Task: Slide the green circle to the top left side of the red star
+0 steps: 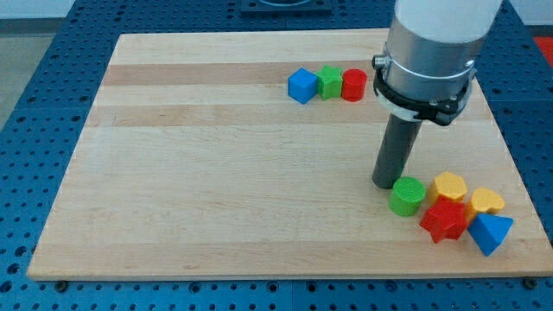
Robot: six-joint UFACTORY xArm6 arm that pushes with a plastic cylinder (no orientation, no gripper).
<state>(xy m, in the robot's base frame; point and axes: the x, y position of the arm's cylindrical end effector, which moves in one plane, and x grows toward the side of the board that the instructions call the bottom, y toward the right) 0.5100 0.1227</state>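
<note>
The green circle (406, 196) lies on the wooden board near the view's bottom right, just left of the red star (445, 218) and slightly above it, almost touching. My tip (385, 183) rests on the board against the green circle's upper left edge. The dark rod rises from there to the arm's grey body at the view's top right.
A yellow block (449, 186) sits above the red star, a second yellow block (486, 201) to its right, and a blue block (490, 231) at its lower right. A blue cube (302, 85), a green block (329, 81) and a red block (353, 85) form a row near the board's top.
</note>
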